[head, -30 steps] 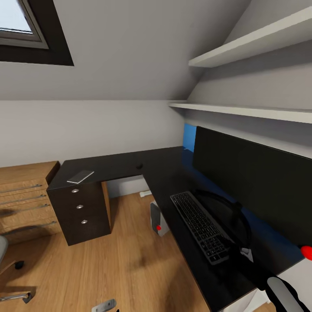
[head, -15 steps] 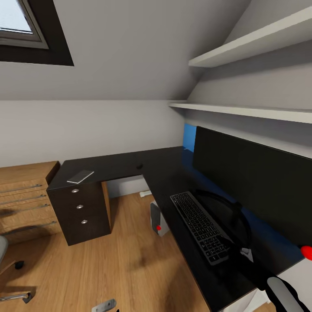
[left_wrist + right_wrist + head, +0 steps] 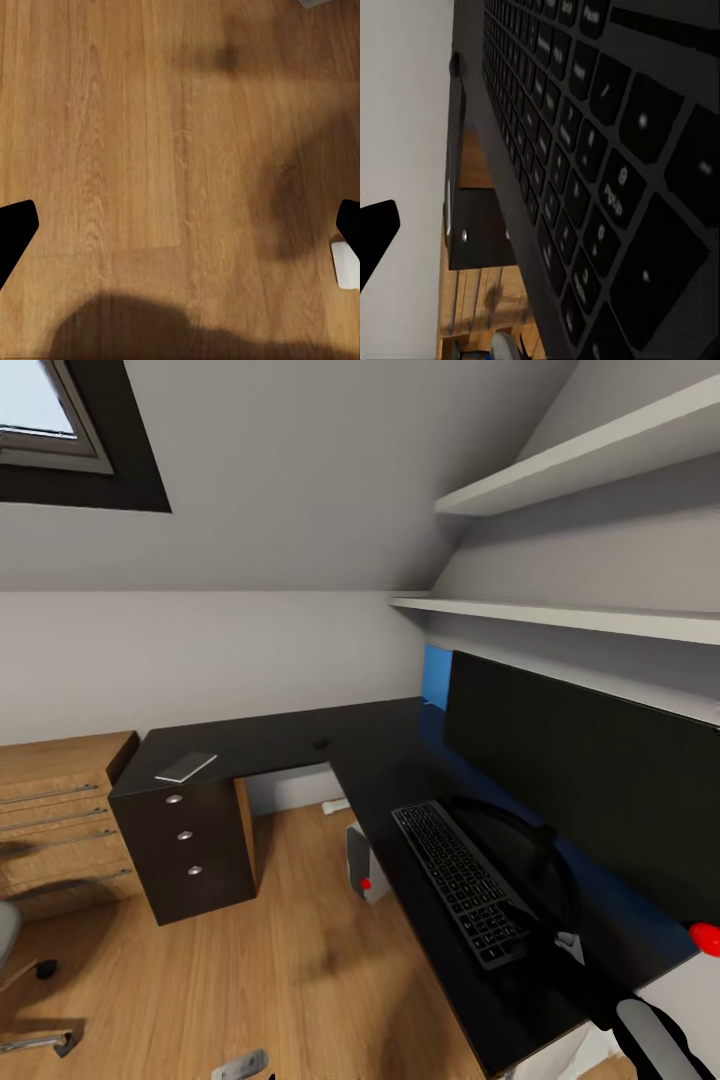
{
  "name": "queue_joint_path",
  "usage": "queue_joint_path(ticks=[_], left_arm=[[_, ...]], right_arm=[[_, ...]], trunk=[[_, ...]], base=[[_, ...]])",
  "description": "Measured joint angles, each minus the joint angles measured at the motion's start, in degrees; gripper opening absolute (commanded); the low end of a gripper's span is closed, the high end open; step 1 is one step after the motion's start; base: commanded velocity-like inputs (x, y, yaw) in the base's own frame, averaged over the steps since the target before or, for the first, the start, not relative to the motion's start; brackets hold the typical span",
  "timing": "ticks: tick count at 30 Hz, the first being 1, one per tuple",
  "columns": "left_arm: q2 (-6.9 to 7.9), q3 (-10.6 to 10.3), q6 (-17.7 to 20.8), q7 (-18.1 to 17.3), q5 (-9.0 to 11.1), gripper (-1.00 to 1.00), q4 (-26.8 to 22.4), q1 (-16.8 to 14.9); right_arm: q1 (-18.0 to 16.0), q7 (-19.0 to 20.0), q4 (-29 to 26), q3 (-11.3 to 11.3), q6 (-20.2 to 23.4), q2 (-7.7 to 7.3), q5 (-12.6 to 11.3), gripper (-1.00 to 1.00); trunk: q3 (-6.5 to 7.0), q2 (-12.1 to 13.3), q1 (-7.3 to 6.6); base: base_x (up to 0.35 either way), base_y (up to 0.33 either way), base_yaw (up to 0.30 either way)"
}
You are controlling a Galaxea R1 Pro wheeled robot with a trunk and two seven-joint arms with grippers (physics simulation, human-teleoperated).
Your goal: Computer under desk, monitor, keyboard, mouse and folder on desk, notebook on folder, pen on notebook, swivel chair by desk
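Observation:
The black L-shaped desk point(image 3: 290, 745) carries the wide black monitor point(image 3: 580, 780) and, in front of it, the black keyboard point(image 3: 462, 882). A small dark mouse point(image 3: 322, 743) lies near the desk's inner corner. The grey notebook point(image 3: 186, 766) lies above the drawer unit. The computer point(image 3: 364, 868) stands under the desk. A sliver of the swivel chair point(image 3: 30, 1040) shows at the lower left. My right gripper point(image 3: 555, 950) hovers at the keyboard's near end; its wrist view looks along the keys point(image 3: 585, 150), jaws open. My left gripper point(image 3: 180, 225) hangs open over the wood floor. Folder and pen are out of view.
A light-wood drawer chest point(image 3: 55, 820) stands left of the black three-drawer unit point(image 3: 185, 850). White shelves point(image 3: 560, 615) run above the monitor, with a blue wall panel point(image 3: 435, 675) behind it. A small white thing point(image 3: 345, 264) lies on the floor by my left fingertip.
The monitor's left edge has shifted a little to the left in the head view. Both arms and the other things look unmoved.

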Motion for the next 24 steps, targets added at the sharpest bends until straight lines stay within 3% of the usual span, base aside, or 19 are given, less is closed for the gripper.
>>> queue_joint_path(ticks=[24], left_arm=[[0.0,0.0,0.0,0.0,0.0,1.0,0.0,0.0]], right_arm=[[0.0,0.0,0.0,0.0,0.0,0.0,0.0,1.0]], trunk=[[0.0,0.0,0.01]], base=[[-0.221,-0.075,0.0]])
